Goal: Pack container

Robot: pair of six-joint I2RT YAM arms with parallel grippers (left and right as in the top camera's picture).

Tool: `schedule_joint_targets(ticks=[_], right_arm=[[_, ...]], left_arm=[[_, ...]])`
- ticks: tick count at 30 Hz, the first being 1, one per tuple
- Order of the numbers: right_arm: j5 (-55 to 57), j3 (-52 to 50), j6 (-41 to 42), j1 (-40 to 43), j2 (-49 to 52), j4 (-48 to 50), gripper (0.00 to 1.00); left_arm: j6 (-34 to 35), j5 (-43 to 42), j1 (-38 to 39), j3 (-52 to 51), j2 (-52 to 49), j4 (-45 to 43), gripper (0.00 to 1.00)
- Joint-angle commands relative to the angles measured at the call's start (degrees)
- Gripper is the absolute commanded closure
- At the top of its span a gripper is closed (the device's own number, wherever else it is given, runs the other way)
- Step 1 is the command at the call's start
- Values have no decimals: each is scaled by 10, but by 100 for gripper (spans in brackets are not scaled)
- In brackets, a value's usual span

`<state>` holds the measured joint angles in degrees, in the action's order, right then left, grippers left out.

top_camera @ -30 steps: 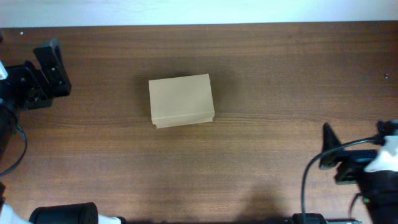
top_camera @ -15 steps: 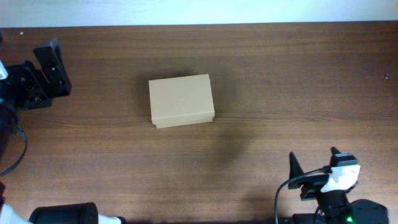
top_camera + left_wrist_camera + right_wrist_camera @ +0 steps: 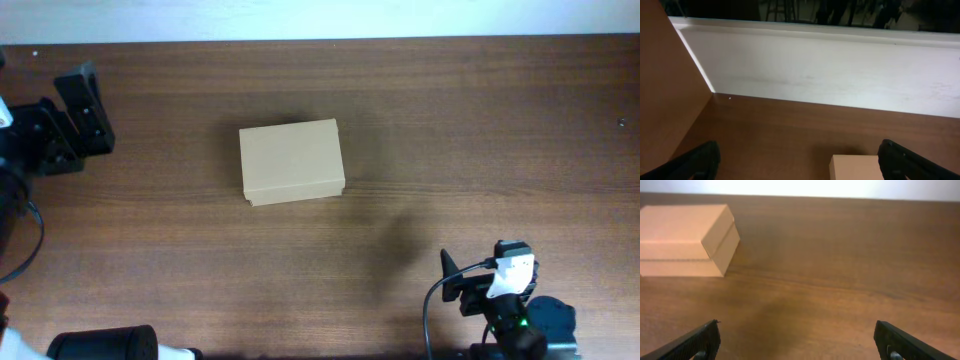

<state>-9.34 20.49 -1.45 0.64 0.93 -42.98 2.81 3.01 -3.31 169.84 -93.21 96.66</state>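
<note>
The work surface is a dark wood-grain table (image 3: 480, 120) with a pale strip along its far edge.

Overhead view: the container (image 3: 291, 161) sits left of the table centre with its flap lid down and flush. The left gripper (image 3: 85, 110) is parked at the left edge. The right gripper (image 3: 478, 280) is near the front edge, right of centre. Both are well apart from the box. No item to be packed is visible. A pack attempt from this layout is therefore likely to stall, or to close on nothing.

Left wrist view: a white wall (image 3: 840, 75) rises behind the table. The fingers are spread wide and empty. Only one top corner of the box shows, at the lower edge. An approach guided from this view alone could misjudge the box's position and shove it.

Right wrist view: the fingers are also spread and empty, low over bare wood. The box lies at upper left, one corner toward the camera, with the lid seam visible along its sides. The box looks light. A single finger prying at the flap would probably slide or tip it unless the other arm braces it. The hinge side cannot be determined, so lifting the wrong edge could crease the cardboard.
</note>
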Motion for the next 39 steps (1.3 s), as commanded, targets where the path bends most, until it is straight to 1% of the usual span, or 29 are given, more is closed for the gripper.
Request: schedule_joint_targets(ticks=[1, 16, 37, 39], right_arm=[[-3, -24, 4, -2, -8, 4, 1], [-3, -107, 4, -2, -8, 3, 1], [-1, -109, 4, -2, -8, 2, 1], [-1, -109, 4, -2, -8, 2, 1]], left_arm=[[-1, -4, -2, 1, 1, 0, 0], [-1, -4, -2, 1, 1, 0, 0], [-1, -4, -2, 1, -1, 0, 0], [-1, -4, -2, -11, 3, 0, 0]])
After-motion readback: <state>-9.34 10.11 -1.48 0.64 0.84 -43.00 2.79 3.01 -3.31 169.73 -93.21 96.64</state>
